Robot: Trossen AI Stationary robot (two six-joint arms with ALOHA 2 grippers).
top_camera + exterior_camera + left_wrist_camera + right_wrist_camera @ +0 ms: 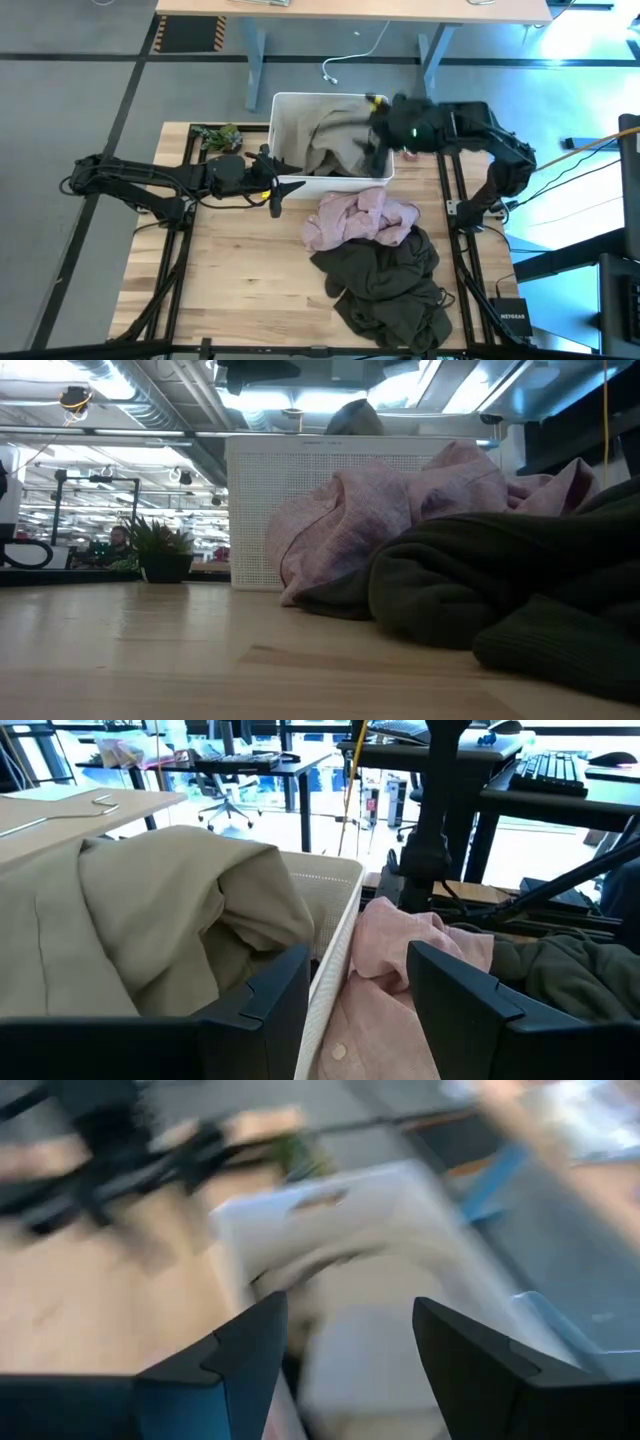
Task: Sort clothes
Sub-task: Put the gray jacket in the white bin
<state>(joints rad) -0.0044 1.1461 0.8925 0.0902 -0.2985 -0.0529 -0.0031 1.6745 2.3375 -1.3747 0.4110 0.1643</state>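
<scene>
Evidently the left gripper waits open-fingered at the white bin's near wall, beige garment inside, while the empty, spread right gripper over the bin should swing to the pink garment and olive garment on the table, pinching one layer only.

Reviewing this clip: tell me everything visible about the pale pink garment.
The pale pink garment is a soft, lightly woven-looking piece, crumpled in a loose heap on the wooden table. It lies just in front of the white bin, against its perforated wall. Its near edge overlaps the dark olive garment. A small button shows in the left wrist view. Neither pincer touches it.
</scene>
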